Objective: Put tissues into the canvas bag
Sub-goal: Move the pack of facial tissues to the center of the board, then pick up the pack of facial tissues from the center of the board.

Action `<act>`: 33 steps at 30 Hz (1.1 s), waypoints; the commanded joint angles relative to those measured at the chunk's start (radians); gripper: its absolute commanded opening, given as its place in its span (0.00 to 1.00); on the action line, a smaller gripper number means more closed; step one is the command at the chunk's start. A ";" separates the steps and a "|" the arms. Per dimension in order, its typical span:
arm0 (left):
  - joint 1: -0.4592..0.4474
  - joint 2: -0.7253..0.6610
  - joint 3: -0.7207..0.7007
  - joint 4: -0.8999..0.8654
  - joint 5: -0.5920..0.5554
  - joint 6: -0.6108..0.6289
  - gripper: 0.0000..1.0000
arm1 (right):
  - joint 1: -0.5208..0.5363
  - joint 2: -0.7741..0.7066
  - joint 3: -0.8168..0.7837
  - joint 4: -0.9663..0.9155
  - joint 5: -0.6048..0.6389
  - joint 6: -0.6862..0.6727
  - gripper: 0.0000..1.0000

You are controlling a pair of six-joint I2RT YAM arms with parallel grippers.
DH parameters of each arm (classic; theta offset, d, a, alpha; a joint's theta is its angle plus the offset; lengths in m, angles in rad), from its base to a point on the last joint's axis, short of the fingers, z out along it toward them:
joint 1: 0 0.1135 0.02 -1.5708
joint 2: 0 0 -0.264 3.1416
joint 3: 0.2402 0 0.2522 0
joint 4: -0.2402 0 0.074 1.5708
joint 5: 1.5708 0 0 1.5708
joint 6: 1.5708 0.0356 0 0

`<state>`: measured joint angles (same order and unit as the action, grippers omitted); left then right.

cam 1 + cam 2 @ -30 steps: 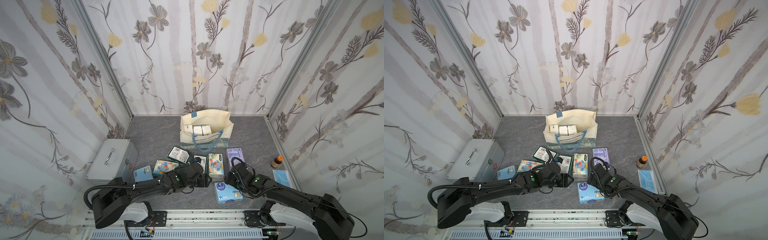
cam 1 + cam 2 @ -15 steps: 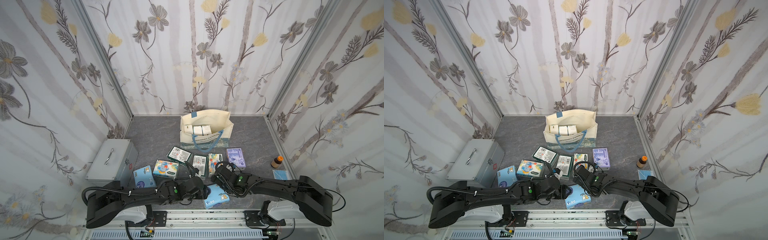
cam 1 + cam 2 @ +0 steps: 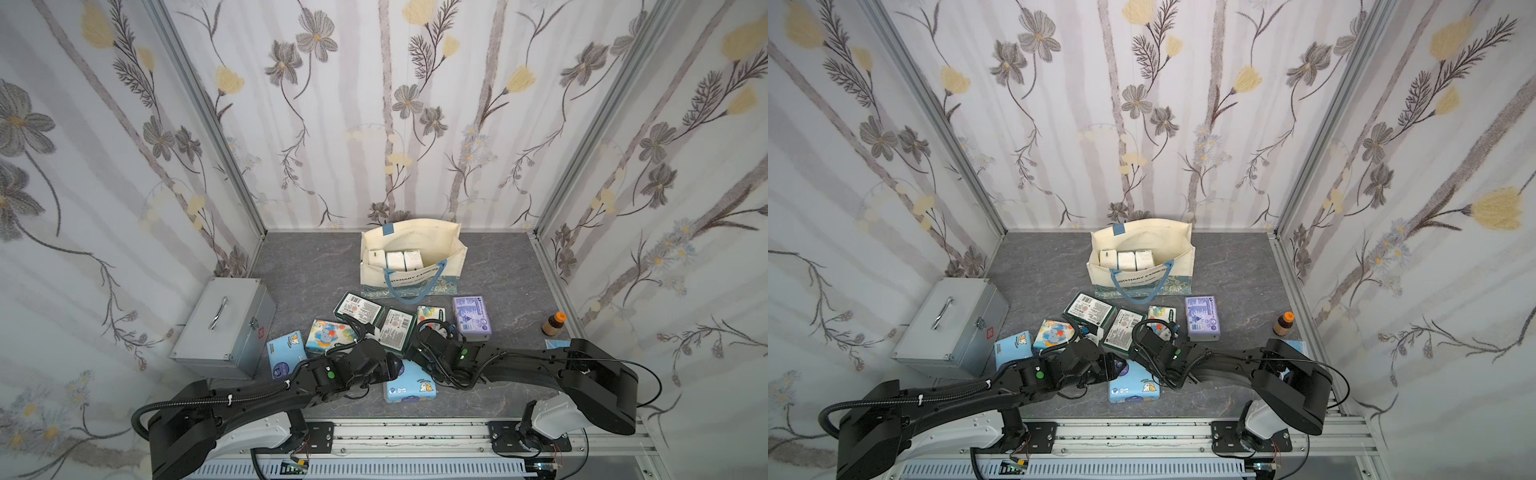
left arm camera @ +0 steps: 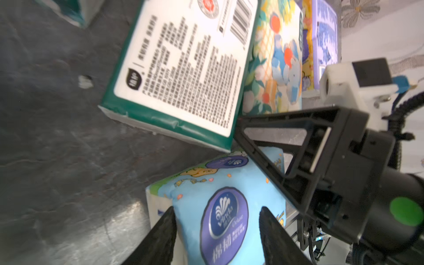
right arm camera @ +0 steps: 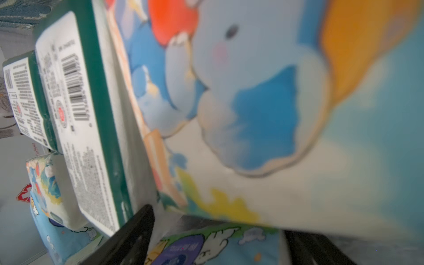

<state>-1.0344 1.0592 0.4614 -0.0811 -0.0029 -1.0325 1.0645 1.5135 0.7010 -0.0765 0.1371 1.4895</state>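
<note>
in bag: three tissues | outside: seven — left tool over one | right tool apart

The bag, cream with blue handles and a blue floral band, stands upright and open at the far middle. Three white packs stand in a row inside, toward its left. Just near of it lie two green packs, labels up, side by side. Right of them is an elephant pack, then a lavender pack. Left of them lie a second elephant pack and a blue pack. The nearest blue pack lies in the near middle, one end under the left gripper.
</note>
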 commanded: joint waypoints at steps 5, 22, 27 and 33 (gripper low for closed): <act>0.095 -0.115 -0.015 -0.106 0.067 0.073 0.58 | 0.002 0.009 0.031 0.062 -0.081 0.008 0.88; 0.188 -0.336 -0.164 -0.112 0.266 0.025 0.58 | -0.173 -0.241 -0.039 0.015 -0.495 -0.590 0.92; 0.167 -0.260 -0.176 -0.020 0.292 0.015 0.51 | -0.175 -0.270 -0.095 0.113 -0.552 -0.590 0.91; 0.163 -0.241 -0.183 -0.049 0.241 0.027 0.44 | -0.174 -0.238 -0.094 0.096 -0.581 -0.616 0.90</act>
<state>-0.8696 0.8181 0.2840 -0.1463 0.2672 -1.0016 0.8898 1.2652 0.6121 -0.0113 -0.4072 0.9035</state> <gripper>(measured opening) 0.438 0.897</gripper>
